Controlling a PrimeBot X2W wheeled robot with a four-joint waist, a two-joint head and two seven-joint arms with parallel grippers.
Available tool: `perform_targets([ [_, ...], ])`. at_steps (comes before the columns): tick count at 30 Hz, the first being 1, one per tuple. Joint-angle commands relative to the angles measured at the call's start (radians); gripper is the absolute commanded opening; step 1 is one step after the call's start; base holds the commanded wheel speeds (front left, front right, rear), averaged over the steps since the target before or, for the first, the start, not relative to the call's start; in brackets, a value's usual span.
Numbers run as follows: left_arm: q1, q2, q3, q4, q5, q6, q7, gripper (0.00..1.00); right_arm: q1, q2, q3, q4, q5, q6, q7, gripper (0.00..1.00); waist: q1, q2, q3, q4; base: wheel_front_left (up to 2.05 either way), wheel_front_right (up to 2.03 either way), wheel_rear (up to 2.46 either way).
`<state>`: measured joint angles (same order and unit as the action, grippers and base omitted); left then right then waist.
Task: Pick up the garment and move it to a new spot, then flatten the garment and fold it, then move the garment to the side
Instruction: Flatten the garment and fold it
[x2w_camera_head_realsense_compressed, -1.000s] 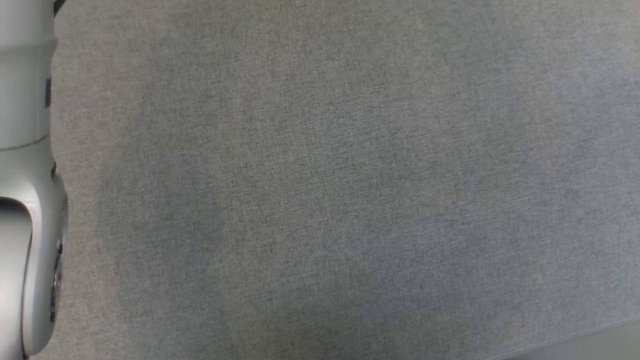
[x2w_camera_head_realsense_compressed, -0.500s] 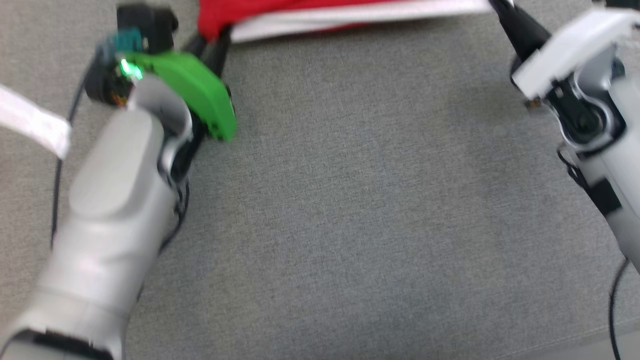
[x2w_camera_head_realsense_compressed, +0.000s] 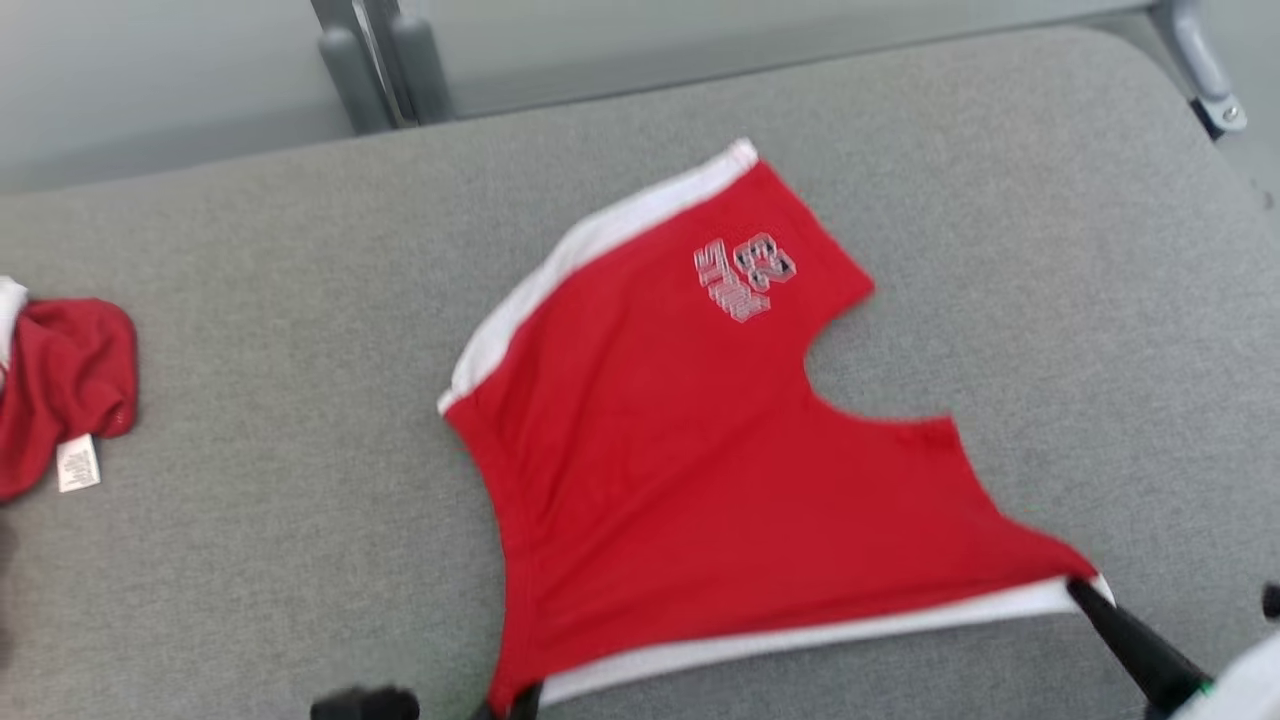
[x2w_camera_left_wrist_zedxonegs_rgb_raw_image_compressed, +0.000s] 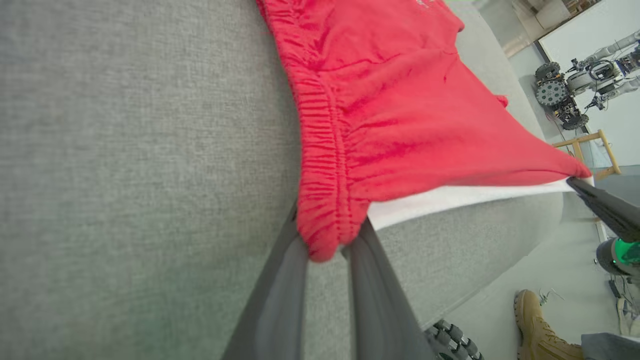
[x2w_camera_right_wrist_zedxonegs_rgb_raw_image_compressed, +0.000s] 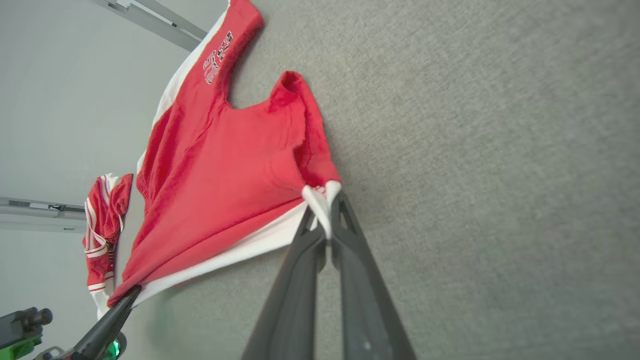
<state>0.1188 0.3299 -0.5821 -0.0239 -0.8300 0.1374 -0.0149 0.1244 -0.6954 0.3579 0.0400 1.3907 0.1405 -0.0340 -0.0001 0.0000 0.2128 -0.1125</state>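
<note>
The garment (x2w_camera_head_realsense_compressed: 700, 450) is a pair of red shorts with white side stripes and a pale printed logo, spread on the grey cushioned surface (x2w_camera_head_realsense_compressed: 250, 300). Its near edge is stretched taut between my two grippers. At the bottom of the head view my left gripper (x2w_camera_head_realsense_compressed: 515, 700) is shut on the elastic waistband corner, shown close up in the left wrist view (x2w_camera_left_wrist_zedxonegs_rgb_raw_image_compressed: 327, 240). My right gripper (x2w_camera_head_realsense_compressed: 1080, 592) is shut on the white-striped hem corner, pinched tightly in the right wrist view (x2w_camera_right_wrist_zedxonegs_rgb_raw_image_compressed: 325, 205). The far part of the garment (x2w_camera_right_wrist_zedxonegs_rgb_raw_image_compressed: 225, 165) lies on the surface.
A second red garment with white stripes (x2w_camera_head_realsense_compressed: 60, 390) lies crumpled at the surface's left edge. Grey metal frame legs (x2w_camera_head_realsense_compressed: 370, 60) stand behind the surface. Off its right side are a person's boot (x2w_camera_left_wrist_zedxonegs_rgb_raw_image_compressed: 537, 325), another robot (x2w_camera_left_wrist_zedxonegs_rgb_raw_image_compressed: 565, 95) and a wooden stool (x2w_camera_left_wrist_zedxonegs_rgb_raw_image_compressed: 590, 145).
The head camera has swung upward: from bare grey surface, past both arms, to the whole garment. Both grippers remain shut on the garment's corners.
</note>
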Motion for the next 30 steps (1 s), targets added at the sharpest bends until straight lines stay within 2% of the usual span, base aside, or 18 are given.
perform_targets([
  [1, 0.060, 0.034, 0.038, -0.041, -0.020, 0.052, -0.015, 0.00, 0.058, -0.046, -0.052, -0.019, 0.005, -0.018, -0.037, 0.00, 0.0001, 0.0000, -0.076, 0.020, 0.00, 0.00, 0.00],
  [5, 0.134, 0.035, 0.030, -0.194, -0.030, 0.102, 0.004, 0.00, 0.138, -0.069, -0.118, -0.128, 0.007, -0.017, -0.047, 0.00, 0.0001, 0.0000, -0.034, 0.033, 0.00, 0.00, 0.00],
  [9, 0.054, 0.037, 0.027, -0.259, -0.024, 0.115, 0.062, 0.00, 0.046, -0.074, -0.159, -0.146, -0.012, -0.017, 0.016, 0.00, 0.0001, 0.0000, 0.030, 0.061, 0.00, 0.00, 0.00],
  [11, 0.002, 0.012, 0.038, -0.264, -0.030, 0.146, 0.096, 0.00, -0.034, -0.062, -0.164, -0.129, -0.022, -0.017, 0.065, 0.00, 0.0001, 0.0000, 0.064, 0.084, 0.00, 0.00, 0.00],
  [14, -0.085, -0.021, 0.032, -0.268, -0.046, 0.165, 0.158, 0.00, -0.181, -0.037, -0.138, -0.070, -0.060, -0.013, 0.161, 0.00, 0.0001, 0.0000, 0.099, 0.115, 0.00, 0.00, 0.00],
  [20, -0.234, -0.051, 0.025, -0.258, -0.071, 0.184, 0.261, 0.00, -0.467, 0.045, -0.119, 0.077, -0.146, -0.011, 0.325, 0.00, 0.0001, 0.0000, 0.155, 0.171, 0.00, 0.00, 0.00],
  [25, -0.357, -0.052, 0.019, -0.212, -0.069, 0.177, 0.337, 0.00, -0.659, 0.100, -0.101, 0.205, -0.244, -0.010, 0.463, 0.00, 0.0001, 0.0000, 0.192, 0.208, 0.00, 0.00, 0.00],
  [30, -0.465, -0.081, 0.008, -0.129, -0.064, 0.178, 0.386, 0.00, -0.795, 0.140, -0.098, 0.301, -0.349, -0.010, 0.579, 0.00, 0.0001, 0.0000, 0.229, 0.232, 0.00, 0.00, 0.00],
])
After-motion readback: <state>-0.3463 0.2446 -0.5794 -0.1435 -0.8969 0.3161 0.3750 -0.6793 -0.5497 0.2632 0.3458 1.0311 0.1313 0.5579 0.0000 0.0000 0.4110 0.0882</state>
